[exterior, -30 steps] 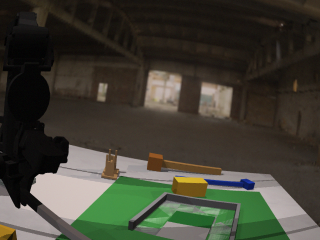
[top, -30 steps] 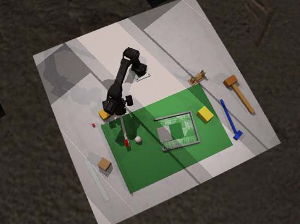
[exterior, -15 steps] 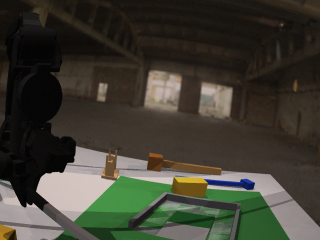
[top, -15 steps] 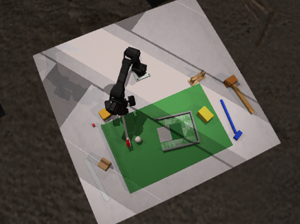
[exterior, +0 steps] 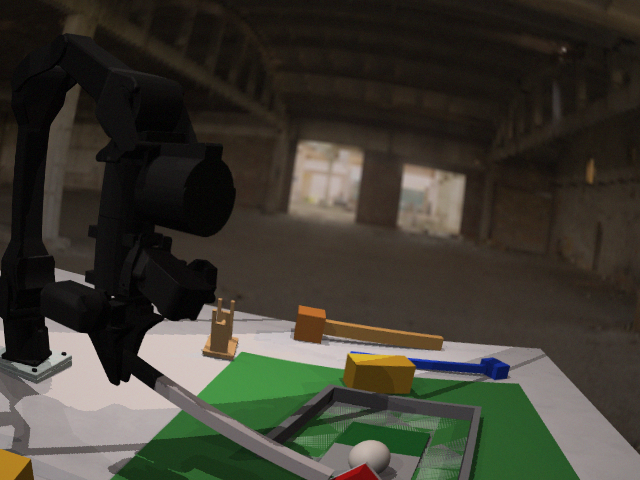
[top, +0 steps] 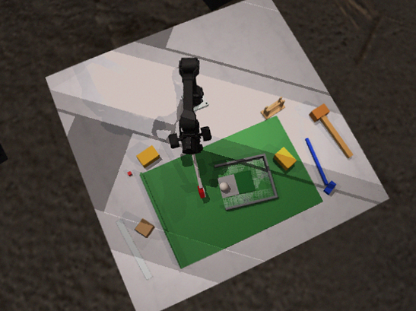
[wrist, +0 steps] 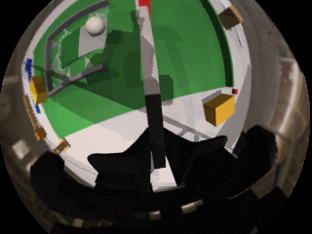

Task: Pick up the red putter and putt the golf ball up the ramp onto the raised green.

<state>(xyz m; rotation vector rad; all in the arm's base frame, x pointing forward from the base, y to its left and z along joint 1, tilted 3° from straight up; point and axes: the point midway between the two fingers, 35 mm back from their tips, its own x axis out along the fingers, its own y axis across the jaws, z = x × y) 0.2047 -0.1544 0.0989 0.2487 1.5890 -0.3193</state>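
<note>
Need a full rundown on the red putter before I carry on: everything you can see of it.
The red putter has a small, blocky red head and a long, straight shaft, pale grey below a black grip end. Its surfaces look hard, the material uncertain. The gripper is shut on the grip end. The shaft slants down over the green mat, head lowest, a gap short of the ball.

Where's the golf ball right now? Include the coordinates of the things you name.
In the top view, the ball (top: 224, 186) (exterior: 369, 456) (wrist: 95, 25) is on the grey ramp (top: 232, 191) (exterior: 336, 457) (wrist: 98, 43), right of the putter's red head (top: 201, 191) (exterior: 360, 473) (wrist: 143, 5).
</note>
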